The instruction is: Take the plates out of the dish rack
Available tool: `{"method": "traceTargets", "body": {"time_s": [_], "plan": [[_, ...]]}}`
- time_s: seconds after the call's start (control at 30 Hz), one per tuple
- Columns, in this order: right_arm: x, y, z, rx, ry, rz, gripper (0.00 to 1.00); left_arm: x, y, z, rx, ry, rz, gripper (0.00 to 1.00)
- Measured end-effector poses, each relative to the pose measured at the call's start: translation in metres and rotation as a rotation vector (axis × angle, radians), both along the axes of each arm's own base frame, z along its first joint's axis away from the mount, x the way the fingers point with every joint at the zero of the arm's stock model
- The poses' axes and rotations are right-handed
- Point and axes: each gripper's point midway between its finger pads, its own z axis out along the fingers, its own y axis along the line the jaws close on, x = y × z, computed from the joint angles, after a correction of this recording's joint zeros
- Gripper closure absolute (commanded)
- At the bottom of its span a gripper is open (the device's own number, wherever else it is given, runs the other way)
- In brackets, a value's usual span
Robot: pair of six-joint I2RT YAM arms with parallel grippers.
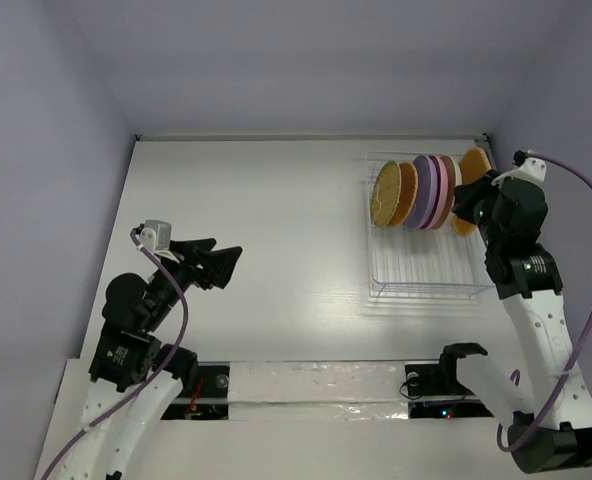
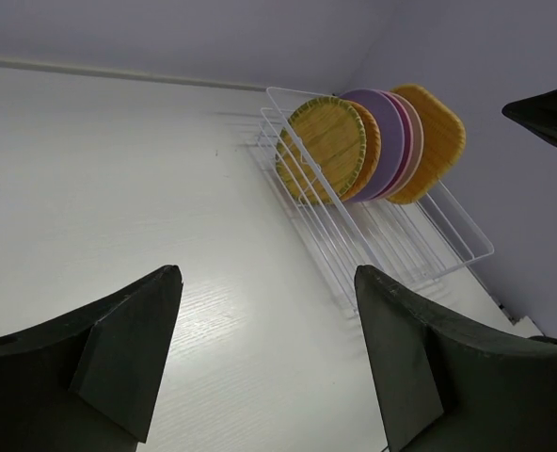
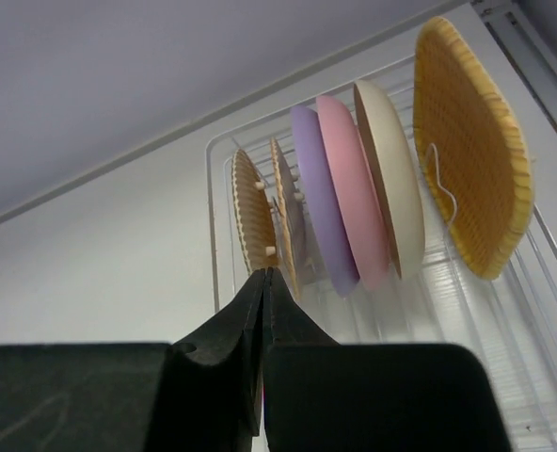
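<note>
L claw (image 1: 223, 262) jaws wide apart, arm bent low; R claw (image 1: 469, 208) pinched closed, arm stretched fwd.

TABLETOP, SEEN FROM ABOVE: A white table (image 1: 256, 250), its surface faintly grained like painted wood, meets pale walls along its left, far and right edges. A wire dish rack (image 1: 421, 292) (thin white wire, rectangular) sits directly on the tabletop in the far right corner. One long side runs just beside the right wall and its short end is near the far wall. Along the table's near edge lies a glossy white strip (image 1: 316, 383) (its film slightly wrinkled), running left to right.
</note>
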Motion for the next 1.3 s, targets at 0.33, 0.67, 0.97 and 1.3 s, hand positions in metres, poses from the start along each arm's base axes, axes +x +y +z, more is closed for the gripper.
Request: {"method": "traceTargets", "body": {"time_s": [0.33, 0.67, 0.97, 1.3], "plan": [[-0.001, -0.039, 0.023, -0.041, 0.008, -0.143, 0.99, -0.007, 0.001, 0.004, -0.009, -0.022, -0.001, 0.56], [0.031, -0.095, -0.014, -0.095, 0.180, -0.299, 0.28, -0.006, 0.004, 0.002, -0.017, -0.006, 0.032, 1.00], [0.053, -0.139, -0.086, -0.133, 0.424, -0.418, 0.36, -0.005, 0.006, -0.004, -0.015, 0.019, 0.057, 0.73], [0.082, -0.152, -0.140, -0.194, 0.557, -0.393, 0.58, -0.011, 0.007, 0.000, -0.027, 0.004, 0.054, 0.63]]}}
